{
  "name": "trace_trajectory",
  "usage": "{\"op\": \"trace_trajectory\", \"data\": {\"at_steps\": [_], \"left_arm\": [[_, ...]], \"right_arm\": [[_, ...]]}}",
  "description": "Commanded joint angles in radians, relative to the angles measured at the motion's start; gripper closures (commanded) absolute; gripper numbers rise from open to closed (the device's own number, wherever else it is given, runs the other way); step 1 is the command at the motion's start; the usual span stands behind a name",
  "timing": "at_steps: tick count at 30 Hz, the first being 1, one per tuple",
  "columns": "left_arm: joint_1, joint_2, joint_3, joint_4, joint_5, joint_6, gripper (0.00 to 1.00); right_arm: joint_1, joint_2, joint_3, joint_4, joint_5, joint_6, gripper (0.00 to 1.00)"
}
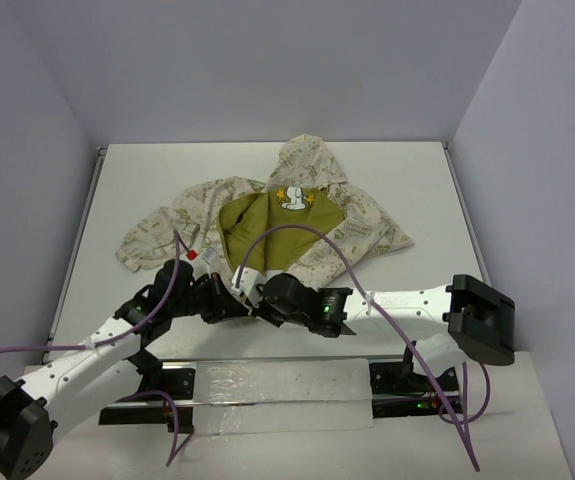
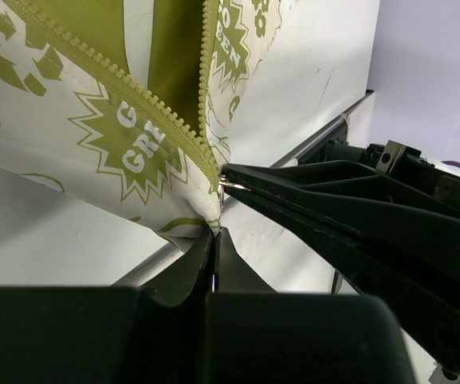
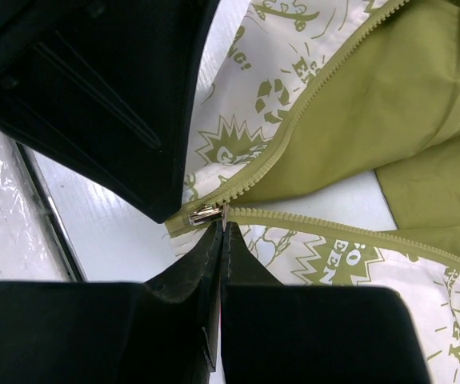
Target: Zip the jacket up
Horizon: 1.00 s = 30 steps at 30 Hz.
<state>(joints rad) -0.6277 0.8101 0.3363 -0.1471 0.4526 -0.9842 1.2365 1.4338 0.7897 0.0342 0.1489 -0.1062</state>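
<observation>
The jacket (image 1: 347, 225) lies open on the table, cream with olive print, olive lining and a white cartoon patch (image 1: 293, 200) showing. Both grippers meet at its bottom hem. My left gripper (image 2: 216, 230) is shut on the hem corner of the jacket (image 2: 118, 136) just below the zipper's end. My right gripper (image 3: 224, 226) is shut on the pull tab of the silver zipper slider (image 3: 203, 213), which sits at the bottom of the olive zipper teeth (image 3: 310, 96). The two zipper sides spread apart above the slider. In the top view the grippers (image 1: 247, 292) overlap and hide the hem.
The table's metal front edge (image 2: 326, 132) runs just in front of the hem. The right gripper's dark fingers (image 2: 334, 208) cross the left wrist view. A clear plastic sheet (image 1: 277, 392) covers the rail between the arm bases. Grey walls enclose the table.
</observation>
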Motion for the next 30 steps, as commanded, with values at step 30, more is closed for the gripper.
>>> {"op": "trace_trajectory", "data": {"at_steps": [30], "left_arm": [[-0.006, 0.161, 0.059, -0.026, -0.056, 0.082, 1.00]], "right_arm": [[-0.193, -0.025, 0.147, -0.209, -0.119, -0.029, 1.00]]}}
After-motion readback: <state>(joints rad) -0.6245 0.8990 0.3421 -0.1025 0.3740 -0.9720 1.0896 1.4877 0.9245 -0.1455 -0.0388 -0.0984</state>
